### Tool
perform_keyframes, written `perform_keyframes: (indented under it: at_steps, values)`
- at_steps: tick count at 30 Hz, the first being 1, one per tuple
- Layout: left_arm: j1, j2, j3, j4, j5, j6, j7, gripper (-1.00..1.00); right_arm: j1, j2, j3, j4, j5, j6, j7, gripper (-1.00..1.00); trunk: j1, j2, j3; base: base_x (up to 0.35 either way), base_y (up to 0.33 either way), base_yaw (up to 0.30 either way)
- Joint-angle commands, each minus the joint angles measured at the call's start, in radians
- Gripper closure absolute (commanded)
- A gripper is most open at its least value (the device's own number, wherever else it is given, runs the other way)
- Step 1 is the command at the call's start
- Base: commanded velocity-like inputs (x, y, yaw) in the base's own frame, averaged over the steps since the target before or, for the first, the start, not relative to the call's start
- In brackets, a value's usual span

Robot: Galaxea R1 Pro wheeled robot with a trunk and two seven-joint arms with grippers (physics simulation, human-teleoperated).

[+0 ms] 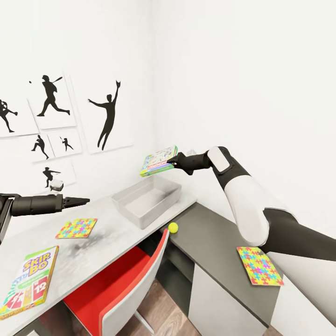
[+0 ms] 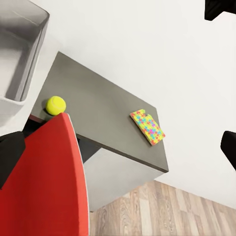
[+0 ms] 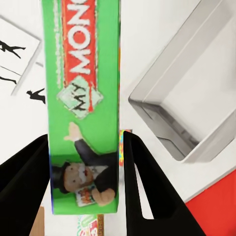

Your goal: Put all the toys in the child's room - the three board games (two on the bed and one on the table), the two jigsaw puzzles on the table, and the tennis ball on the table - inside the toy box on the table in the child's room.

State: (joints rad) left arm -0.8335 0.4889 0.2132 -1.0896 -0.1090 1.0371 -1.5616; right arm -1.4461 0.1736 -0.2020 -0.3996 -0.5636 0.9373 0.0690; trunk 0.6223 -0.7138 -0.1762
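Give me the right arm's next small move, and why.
Probably lower the right hand toward the toy box before letting go: it is shut on the Monopoly box, held above the box's far end. The toy box looks empty, so there is room.

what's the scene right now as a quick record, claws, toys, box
right claw: shut on the monopoly box, held in the air above the toy box
left claw: holds nothing, out over the table; open or shut unclear
toy box: grey bin on the table, looks empty
skip-bo box: flat on the table's near end
puzzles: one on the table, one on the dark cabinet
tennis ball: on the cabinet by the red chair
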Motion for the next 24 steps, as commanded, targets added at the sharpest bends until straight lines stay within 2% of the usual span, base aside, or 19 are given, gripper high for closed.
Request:
perform_keyframes:
  at_steps: [1,21,24]
  values:
    - [-0.001,-0.001,0.001,-0.001,-0.010,0.010,-0.009,-1.00,-0.001,0.001,-0.007,-0.001,0.011,0.005,0.006,1.00,0.000,-0.001,-0.002,0.037,0.010,0.000]
    - [-0.001,0.006,0.002,0.000,-0.008,0.010,-0.009,-1.00,0.000,0.001,-0.006,-0.005,0.009,0.007,0.002,1.00,0.000,-0.001,-0.007,0.027,0.001,0.000]
    - [-0.001,0.007,0.013,0.000,-0.008,0.010,-0.009,-1.00,0.000,0.001,-0.005,-0.006,0.009,0.007,0.002,1.00,0.000,-0.001,-0.012,0.000,0.000,0.000]
